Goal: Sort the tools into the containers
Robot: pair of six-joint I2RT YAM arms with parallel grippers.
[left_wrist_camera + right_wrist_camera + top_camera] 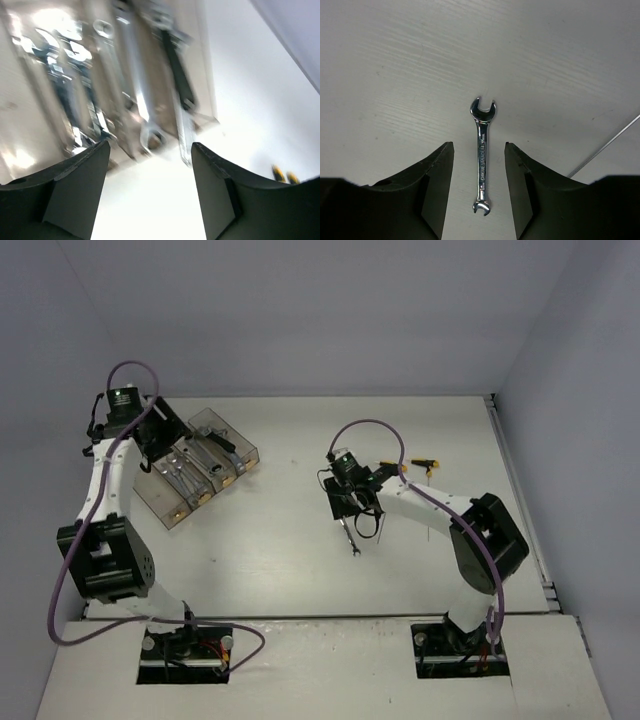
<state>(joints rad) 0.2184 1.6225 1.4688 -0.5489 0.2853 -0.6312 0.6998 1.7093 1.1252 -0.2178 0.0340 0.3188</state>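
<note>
R hand (477,145) spread, pinching nothing, nearer arm. Small open-end wrench (482,155) flat on worktop (395,60), long axis running lengthwise betw its fingers. L hand (150,145) spread, empty, over bins (240,445).

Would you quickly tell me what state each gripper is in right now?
Left gripper: open, empty, at the containers.
Right gripper: open, jaws straddling the wrench, not gripping it.

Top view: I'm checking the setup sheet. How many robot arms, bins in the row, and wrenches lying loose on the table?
Robot arms: 2
Bins: 4
Loose wrenches: 1
Total: 7
</note>
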